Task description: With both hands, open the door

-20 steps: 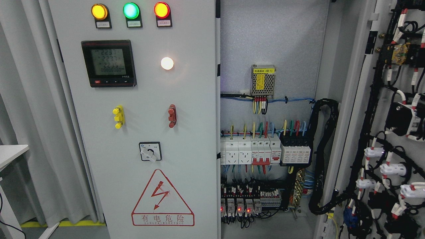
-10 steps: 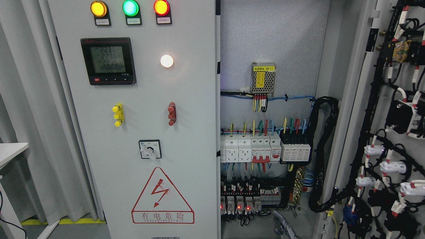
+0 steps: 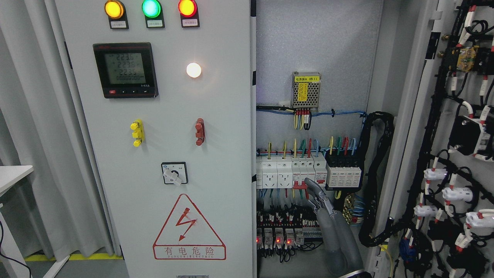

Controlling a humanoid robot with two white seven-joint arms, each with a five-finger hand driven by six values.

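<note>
The cabinet's left door (image 3: 216, 96) is a grey panel and stands shut; its free edge (image 3: 252, 162) runs down the middle of the picture. The right door (image 3: 415, 116) is swung wide open at the right, with black wiring and white connectors on its inner face. My right hand (image 3: 317, 195) rises from the bottom edge, right of the middle, inside the open compartment. Its grey fingers (image 3: 310, 184) are stretched upward, hold nothing, and their tips lie in front of the row of white breakers (image 3: 285, 175). It touches neither door. My left hand is out of sight.
The left door carries three lamps (image 3: 151, 8), a digital meter (image 3: 125, 69), a white lamp (image 3: 193, 70), yellow (image 3: 136, 134) and red (image 3: 199, 131) latches, a rotary switch (image 3: 174, 173) and a warning triangle (image 3: 189, 227). Grey curtains (image 3: 34, 135) hang at the left, beside a white table corner (image 3: 13, 175).
My right hand has come up from the bottom edge into the open compartment, its fingertips now level with the breakers. The view has tilted slightly. Neither door has moved.
</note>
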